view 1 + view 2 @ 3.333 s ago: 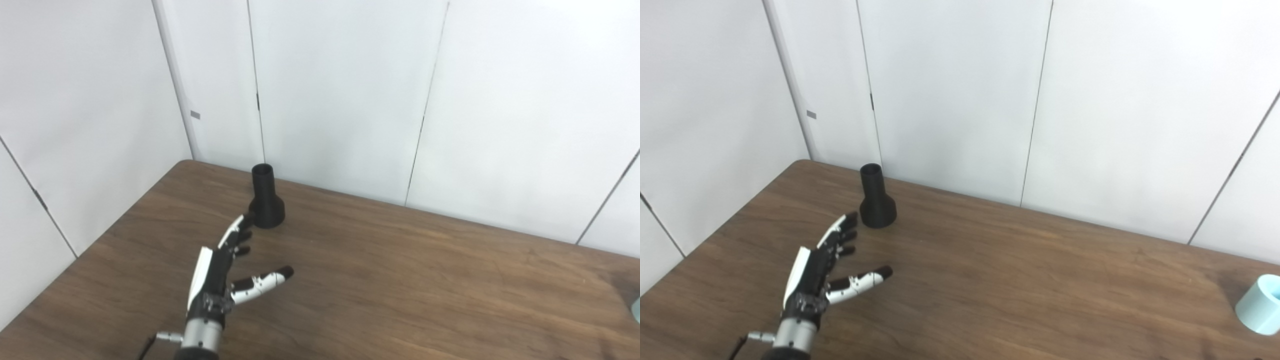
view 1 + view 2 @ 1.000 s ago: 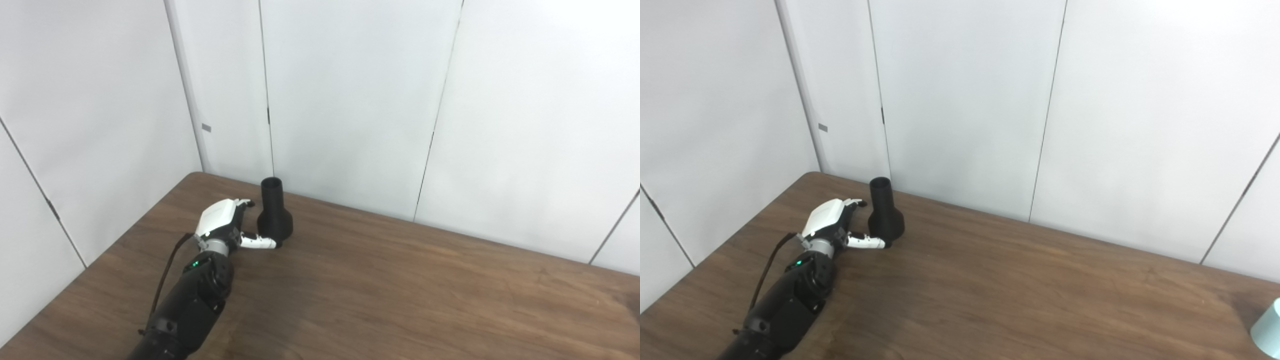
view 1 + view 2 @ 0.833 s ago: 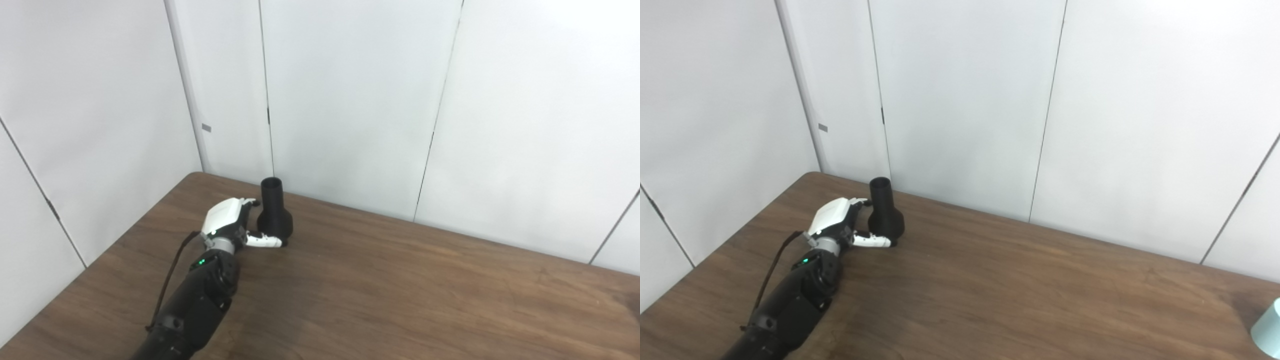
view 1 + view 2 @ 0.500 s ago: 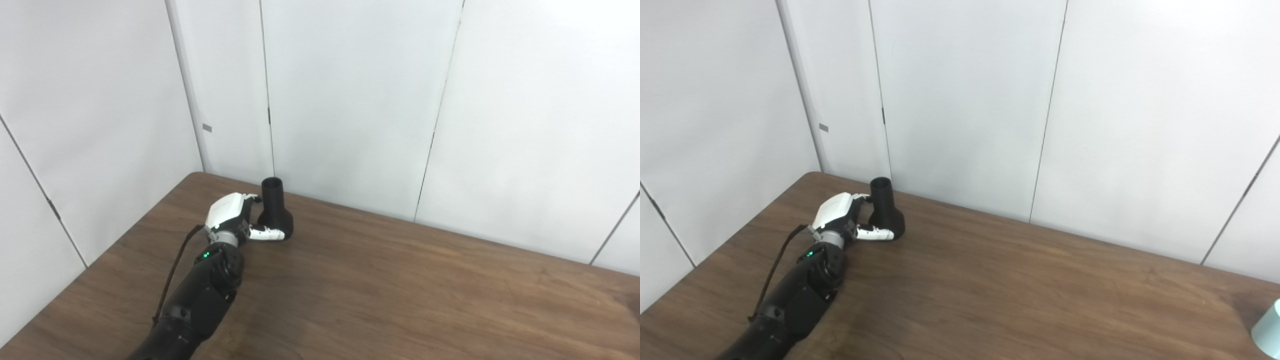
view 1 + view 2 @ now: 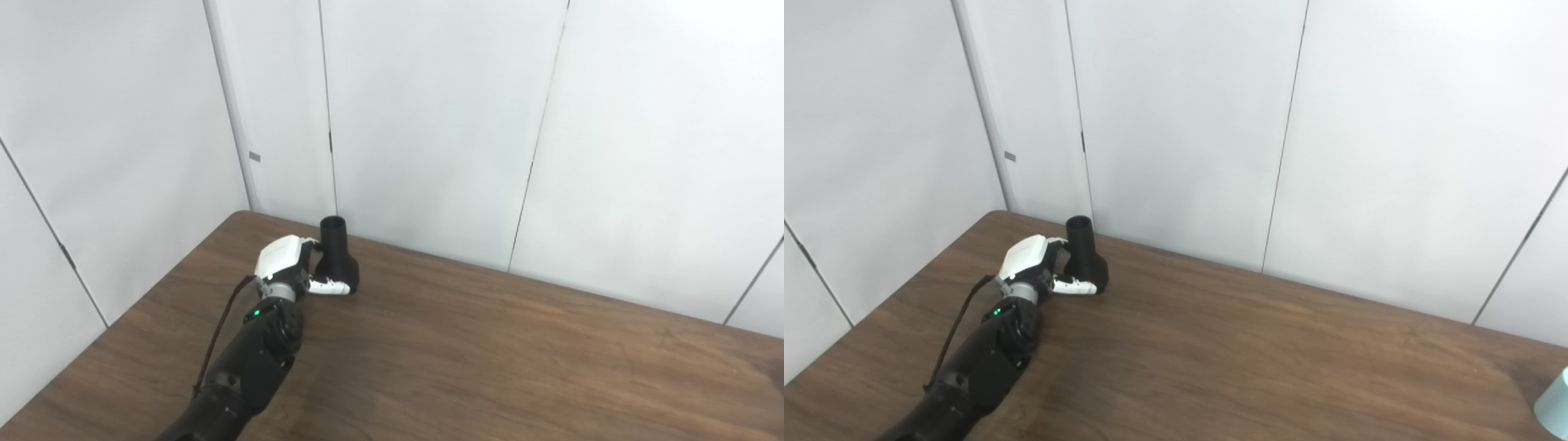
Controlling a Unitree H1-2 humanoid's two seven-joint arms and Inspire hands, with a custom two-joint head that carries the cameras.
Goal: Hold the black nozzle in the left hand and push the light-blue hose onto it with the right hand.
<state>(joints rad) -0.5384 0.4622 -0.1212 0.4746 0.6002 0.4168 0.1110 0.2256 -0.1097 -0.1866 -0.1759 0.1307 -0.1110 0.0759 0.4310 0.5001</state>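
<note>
The black nozzle [image 5: 335, 257] stands upright near the table's [image 5: 490, 355] far left corner, narrow end up. The left hand [image 5: 288, 269] touches it, grip unclear. The light-blue hose [image 5: 1554, 404] is cut off.

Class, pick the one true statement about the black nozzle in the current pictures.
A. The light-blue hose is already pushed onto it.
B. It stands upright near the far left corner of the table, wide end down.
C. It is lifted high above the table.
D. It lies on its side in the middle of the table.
B: the black nozzle stands wide end down near the far left corner of the table, with the left hand at its base.
</note>
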